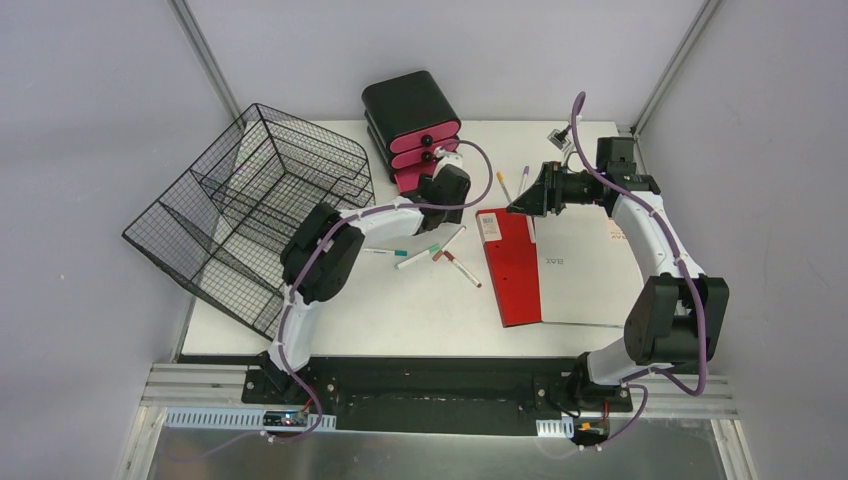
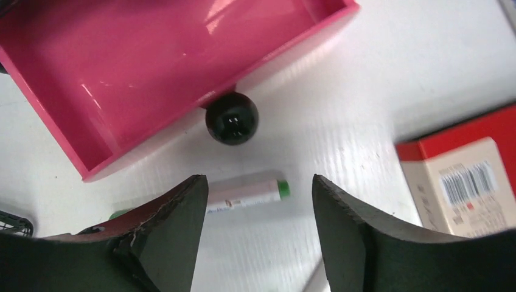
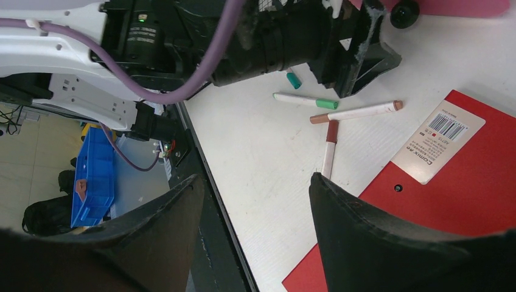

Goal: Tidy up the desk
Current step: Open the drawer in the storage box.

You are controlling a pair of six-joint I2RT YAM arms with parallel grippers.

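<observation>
Desk: white top, lying under both arms and bearing all items. Left gripper: fingers standing apart, gripping nothing, hovering over a green-capped marker beside the pink drawer and its black knob. The marker is possibly touching one finger; the view is unclear. Right gripper: fingers standing apart, holding nothing, hanging by the red folder.

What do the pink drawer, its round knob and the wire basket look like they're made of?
Pink drawer: likely glossy plastic, with bright reflections on its floor.
Knob: black, polished, mirror-like highlights; plastic or glass, unclear.
Wire basket: thin black metal mesh.
</observation>
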